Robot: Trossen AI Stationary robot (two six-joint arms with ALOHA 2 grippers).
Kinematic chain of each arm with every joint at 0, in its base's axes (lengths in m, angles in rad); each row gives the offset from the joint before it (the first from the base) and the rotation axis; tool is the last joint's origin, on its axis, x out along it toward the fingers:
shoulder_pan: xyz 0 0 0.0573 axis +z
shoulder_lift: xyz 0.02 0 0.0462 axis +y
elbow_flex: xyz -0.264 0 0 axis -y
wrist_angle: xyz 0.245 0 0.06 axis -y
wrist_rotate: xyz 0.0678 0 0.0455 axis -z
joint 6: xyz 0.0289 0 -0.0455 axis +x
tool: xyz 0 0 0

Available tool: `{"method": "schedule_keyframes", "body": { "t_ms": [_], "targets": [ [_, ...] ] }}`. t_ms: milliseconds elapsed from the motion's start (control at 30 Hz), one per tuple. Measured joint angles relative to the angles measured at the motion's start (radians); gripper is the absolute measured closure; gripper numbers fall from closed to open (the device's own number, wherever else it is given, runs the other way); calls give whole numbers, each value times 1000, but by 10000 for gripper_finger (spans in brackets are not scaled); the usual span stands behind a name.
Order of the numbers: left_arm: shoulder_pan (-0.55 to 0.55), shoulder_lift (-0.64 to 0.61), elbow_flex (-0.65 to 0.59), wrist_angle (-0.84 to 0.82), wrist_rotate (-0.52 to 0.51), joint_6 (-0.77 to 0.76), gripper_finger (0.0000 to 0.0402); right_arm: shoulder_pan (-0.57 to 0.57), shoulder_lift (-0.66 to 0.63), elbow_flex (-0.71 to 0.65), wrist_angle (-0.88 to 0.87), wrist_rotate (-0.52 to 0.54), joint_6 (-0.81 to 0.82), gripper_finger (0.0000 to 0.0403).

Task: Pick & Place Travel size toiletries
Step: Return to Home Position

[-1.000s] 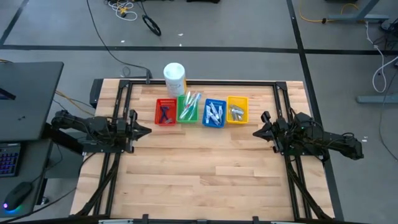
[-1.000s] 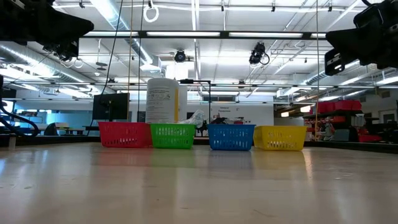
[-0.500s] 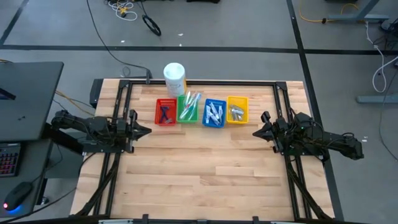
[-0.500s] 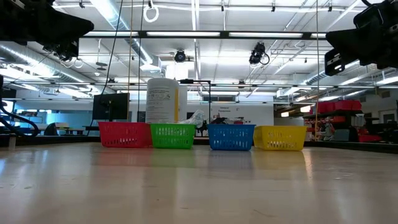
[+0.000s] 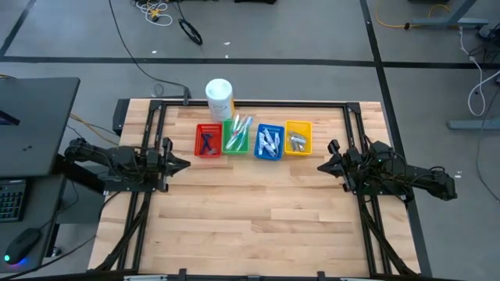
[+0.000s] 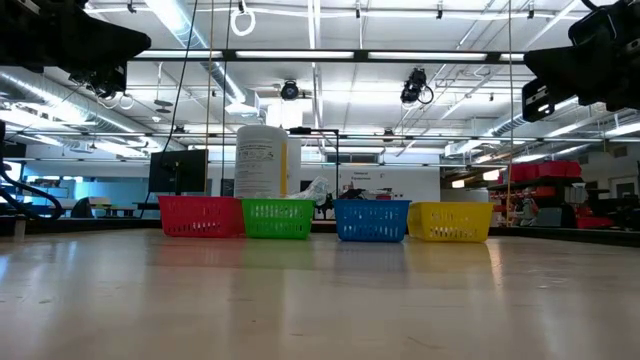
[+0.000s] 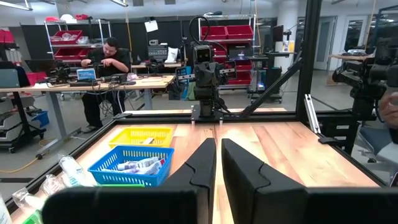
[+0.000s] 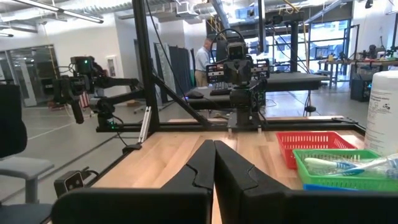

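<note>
Left gripper (image 5: 186, 164) and right gripper (image 5: 320, 167) are hovering pinched together, empty, well out to either side of the blue bin (image 5: 269, 157). Toiletries (image 5: 268, 140) are lying inside it and its 3 neighbouring bins (image 5: 298, 152). I'm judging them light, slick, stiff; gripping mid-body suits.

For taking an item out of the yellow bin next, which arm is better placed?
Right. The right gripper hovers nearest the yellow bin; the left gripper is far off, beyond the red bin.
</note>
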State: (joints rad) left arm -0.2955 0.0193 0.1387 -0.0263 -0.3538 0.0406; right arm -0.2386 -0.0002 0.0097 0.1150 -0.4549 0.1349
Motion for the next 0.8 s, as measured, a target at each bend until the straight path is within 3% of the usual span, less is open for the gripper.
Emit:
{"method": "schedule_keyframes", "body": {
  "t_ms": [800],
  "targets": [
    [0, 0, 0, 0, 0, 0, 366, 0, 0, 0, 0, 0, 60, 394]
  ]
}}
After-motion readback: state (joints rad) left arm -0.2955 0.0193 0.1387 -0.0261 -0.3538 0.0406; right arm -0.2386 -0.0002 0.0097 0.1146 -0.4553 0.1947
